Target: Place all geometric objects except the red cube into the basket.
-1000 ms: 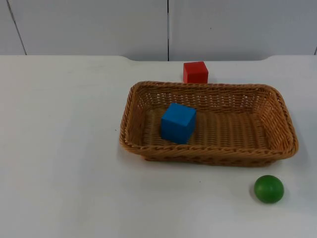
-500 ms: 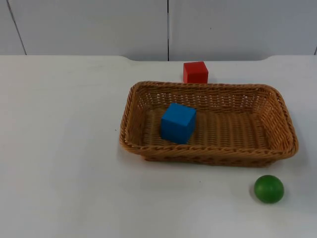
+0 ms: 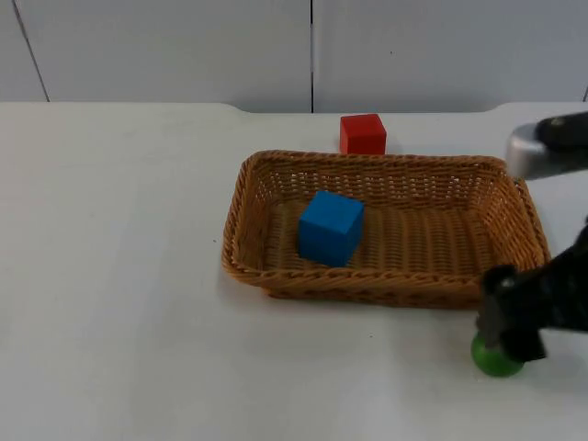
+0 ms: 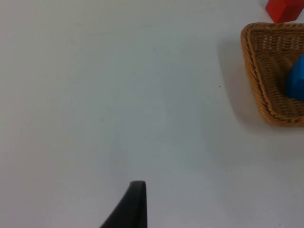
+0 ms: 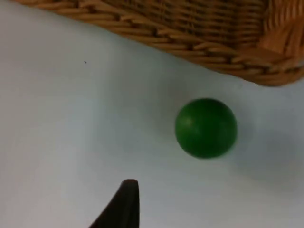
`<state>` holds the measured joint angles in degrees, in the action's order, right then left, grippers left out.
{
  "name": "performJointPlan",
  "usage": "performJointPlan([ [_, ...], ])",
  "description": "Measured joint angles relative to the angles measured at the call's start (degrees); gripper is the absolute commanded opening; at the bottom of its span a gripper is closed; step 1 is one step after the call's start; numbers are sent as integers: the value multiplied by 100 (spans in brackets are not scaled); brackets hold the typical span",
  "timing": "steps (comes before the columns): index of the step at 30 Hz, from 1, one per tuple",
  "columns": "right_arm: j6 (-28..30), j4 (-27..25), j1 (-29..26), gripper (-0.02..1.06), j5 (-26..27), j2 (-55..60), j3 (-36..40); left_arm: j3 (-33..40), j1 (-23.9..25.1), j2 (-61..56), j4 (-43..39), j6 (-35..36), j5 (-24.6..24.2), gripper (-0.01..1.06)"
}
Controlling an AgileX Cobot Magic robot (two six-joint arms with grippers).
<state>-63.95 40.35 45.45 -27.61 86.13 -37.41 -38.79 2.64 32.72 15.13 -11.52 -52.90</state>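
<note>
White table top (image 3: pixel 119 276), bare and matte. Grey partition wall (image 3: pixel 165 46) stands along its far edge. A dark vertical seam (image 3: pixel 311 55) divides the wall's panels.

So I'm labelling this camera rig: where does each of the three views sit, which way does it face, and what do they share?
Top view: fixed, looking down and forward at the brown woven wicker basket, blue cube, red cube; the right gripper hangs over the green ball.
Left wrist view: on the waiting left arm, facing the white table; one black fingertip shows.
Right wrist view: on the right arm, facing the ball; one fingertip shows.
Shared: the basket shows in all three views.
</note>
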Motion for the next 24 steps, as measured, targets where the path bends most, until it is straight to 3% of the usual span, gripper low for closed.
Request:
performJointPlan([
  [1,0,0,0,105,0,0,0,0,0,0,0,0,0,105],
  [5,-1510,1141,17,105,294,788,0,0,0,0,0,0,0,105],
  [6,-1510,1141,17,105,294,788,0,0,0,0,0,0,0,105],
  [11,-3138,2518,17,105,448,1493,0,0,0,0,0,0,0,105],
  [12,-3138,2518,17,105,448,1493,0,0,0,0,0,0,0,105],
  [18,-5060,4274,17,105,503,1931,0,0,0,0,0,0,0,105],
  [22,-5576,4779,17,101,525,2005,0,0,0,0,0,0,11,105],
  [24,-5663,4867,17,90,525,2005,0,0,0,0,0,0,23,105],
])
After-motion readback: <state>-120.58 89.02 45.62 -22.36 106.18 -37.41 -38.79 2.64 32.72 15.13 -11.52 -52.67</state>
